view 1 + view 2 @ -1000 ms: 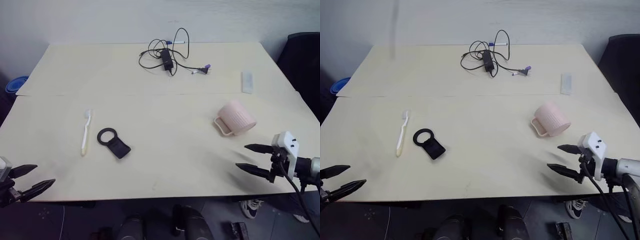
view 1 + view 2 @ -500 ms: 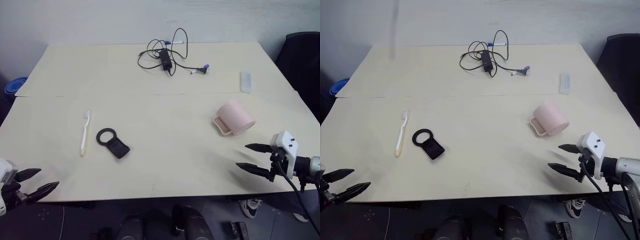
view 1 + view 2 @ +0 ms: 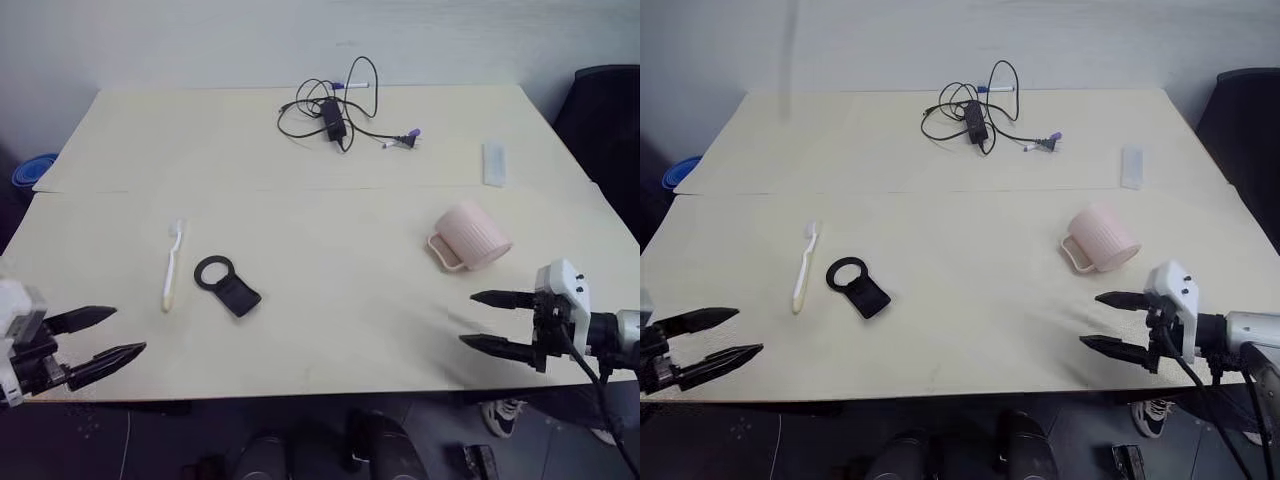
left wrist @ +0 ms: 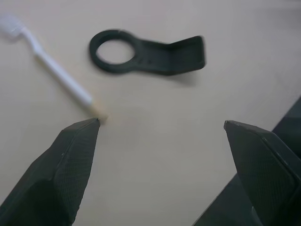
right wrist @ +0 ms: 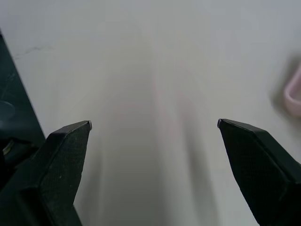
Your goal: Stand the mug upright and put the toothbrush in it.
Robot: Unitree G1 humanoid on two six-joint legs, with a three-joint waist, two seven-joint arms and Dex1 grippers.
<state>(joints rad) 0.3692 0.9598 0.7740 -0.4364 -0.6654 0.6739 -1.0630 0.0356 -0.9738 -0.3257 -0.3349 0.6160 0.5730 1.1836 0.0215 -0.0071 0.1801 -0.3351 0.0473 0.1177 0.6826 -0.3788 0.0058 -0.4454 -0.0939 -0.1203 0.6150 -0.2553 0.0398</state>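
While the mug (image 3: 470, 236) lies tipped just beyond your released, empty right gripper (image 3: 486, 321), you are approaching; next, grasp and upright it.

The pale pink ribbed mug (image 3: 470, 237) is lying on its side toward the table's right, handle facing left. The slim white toothbrush (image 3: 172, 265) is lying flat well apart on the left, bristles pointing away.

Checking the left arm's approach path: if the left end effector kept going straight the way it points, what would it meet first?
Probably the toothbrush, handle end first; the black ring holder lies just beyond. Depth is hard to judge.
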